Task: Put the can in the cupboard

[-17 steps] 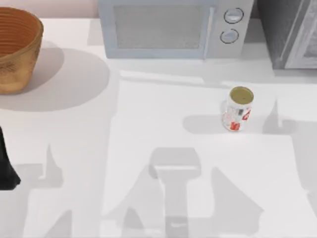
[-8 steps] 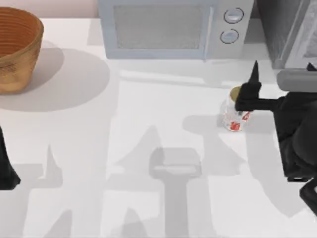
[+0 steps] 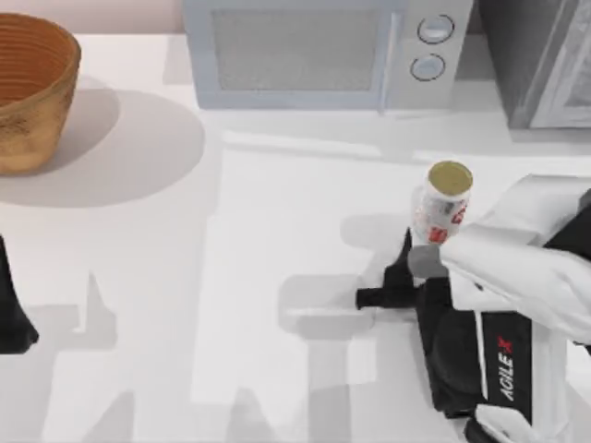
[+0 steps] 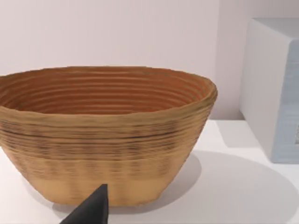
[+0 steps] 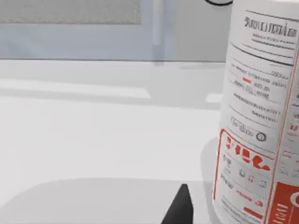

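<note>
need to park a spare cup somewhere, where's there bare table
The widest bare patch lies mid-table, between the basket on the left, the microwave behind and the can on the right. It is crowded on the right, where the right gripper sits low beside the can, below the cupboard.

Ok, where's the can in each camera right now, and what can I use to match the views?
Top view: the can stands upright right of centre, in front of the microwave, with the right claw low beside it.
Left wrist view: no can; it faces the basket.
Right wrist view: the can is close up.
Shared landmark: the microwave, behind the can in top and right wrist views.
</note>
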